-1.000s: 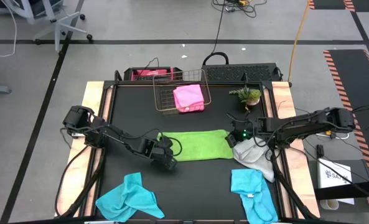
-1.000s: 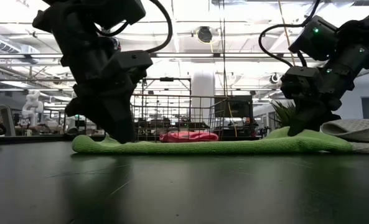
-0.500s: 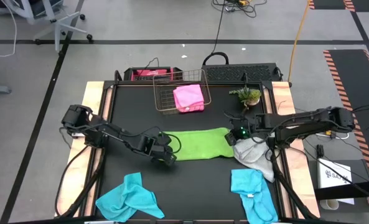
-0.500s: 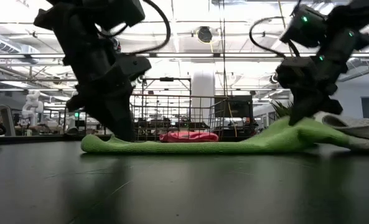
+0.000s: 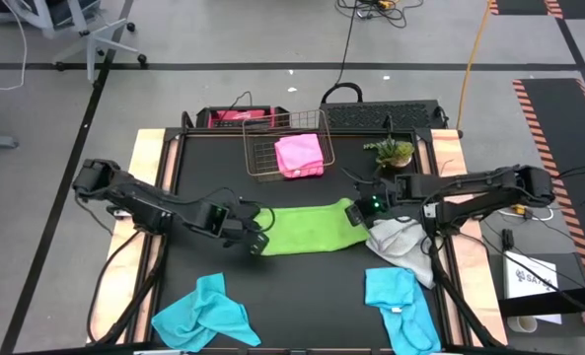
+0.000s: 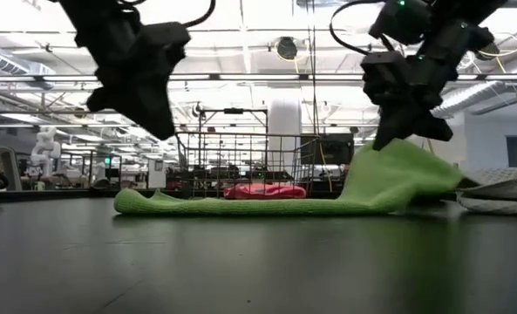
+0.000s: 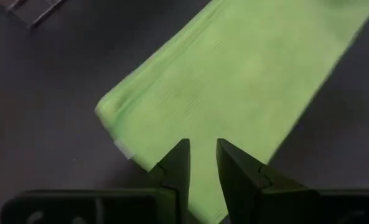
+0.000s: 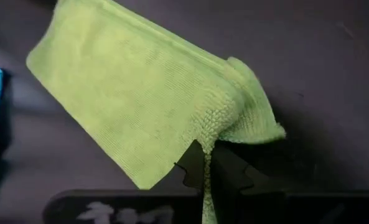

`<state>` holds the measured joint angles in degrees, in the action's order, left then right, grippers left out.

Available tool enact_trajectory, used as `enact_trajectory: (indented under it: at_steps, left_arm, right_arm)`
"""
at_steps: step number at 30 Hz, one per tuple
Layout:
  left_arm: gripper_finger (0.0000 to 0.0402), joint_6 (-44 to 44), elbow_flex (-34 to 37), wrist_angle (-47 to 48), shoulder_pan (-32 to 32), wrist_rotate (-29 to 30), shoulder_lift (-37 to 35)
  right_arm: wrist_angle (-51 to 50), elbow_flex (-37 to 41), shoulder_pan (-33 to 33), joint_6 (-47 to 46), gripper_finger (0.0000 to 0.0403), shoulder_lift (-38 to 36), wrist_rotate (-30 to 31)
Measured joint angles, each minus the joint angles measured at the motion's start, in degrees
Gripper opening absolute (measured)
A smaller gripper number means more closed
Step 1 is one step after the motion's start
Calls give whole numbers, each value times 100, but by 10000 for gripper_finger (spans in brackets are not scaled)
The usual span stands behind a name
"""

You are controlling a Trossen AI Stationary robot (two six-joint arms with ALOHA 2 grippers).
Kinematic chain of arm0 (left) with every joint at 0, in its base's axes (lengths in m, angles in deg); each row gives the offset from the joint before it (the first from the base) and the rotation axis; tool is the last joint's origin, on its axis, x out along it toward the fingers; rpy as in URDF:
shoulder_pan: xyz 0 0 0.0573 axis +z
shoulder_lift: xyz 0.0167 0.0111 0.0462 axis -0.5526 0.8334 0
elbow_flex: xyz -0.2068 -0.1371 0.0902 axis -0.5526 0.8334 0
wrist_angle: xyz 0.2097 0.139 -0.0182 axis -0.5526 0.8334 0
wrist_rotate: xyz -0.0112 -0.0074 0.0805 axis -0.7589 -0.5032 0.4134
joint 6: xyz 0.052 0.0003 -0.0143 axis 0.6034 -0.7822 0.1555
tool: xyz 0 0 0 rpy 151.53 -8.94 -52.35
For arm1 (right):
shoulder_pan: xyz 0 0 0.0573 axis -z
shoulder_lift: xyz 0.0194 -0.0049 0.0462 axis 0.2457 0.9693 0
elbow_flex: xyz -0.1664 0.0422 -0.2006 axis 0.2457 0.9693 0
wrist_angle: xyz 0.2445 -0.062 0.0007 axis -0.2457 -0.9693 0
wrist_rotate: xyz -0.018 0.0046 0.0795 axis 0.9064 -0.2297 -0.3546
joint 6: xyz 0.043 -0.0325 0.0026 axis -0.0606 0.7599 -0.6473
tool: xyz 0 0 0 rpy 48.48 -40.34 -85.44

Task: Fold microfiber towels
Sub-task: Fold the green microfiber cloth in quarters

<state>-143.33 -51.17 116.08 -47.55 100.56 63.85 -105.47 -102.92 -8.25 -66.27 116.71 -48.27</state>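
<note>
Black table [image 5: 302, 281] – right gripper [image 5: 356, 211] pinches lime green towel [image 5: 307, 229], left gripper [image 5: 255, 240] slightly parted above it.

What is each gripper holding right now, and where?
Right gripper pinches the lime green towel at its right end, lifted. Left gripper holds nothing.

The lime green towel [image 5: 307, 227] is lying in the middle of the table, folded into a long strip, with its 3 o'clock end lifting up. The pink towel [image 5: 300, 155] is sitting at 12 o'clock. The grey towel [image 5: 402, 245] is lying crumpled beside the green one. Two blue towels [image 5: 204, 313] [image 5: 396, 306] are lying crumpled at 7 and 5 o'clock.
</note>
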Motion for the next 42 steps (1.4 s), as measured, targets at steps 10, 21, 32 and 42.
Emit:
enact_trajectory:
  at_steps: [10,21,32,42]
  left_arm:
    - [81,-48,0,821,2,70,-330]
    - [81,-19,16,1409,-35,-32,-339]
    - [81,107,16,1530,-37,-128,-337]
    - [81,112,15,1577,-39,-133,-335]
  right_arm:
    - [433,-1213,-113,241,0,1228,-379]
    - [1564,-2390,-491,231,0,2699,-450]
    - [2794,-3239,-528,194,0,4256,-1021]
    - [3686,-3550,-467,110,0,4699,-1153]
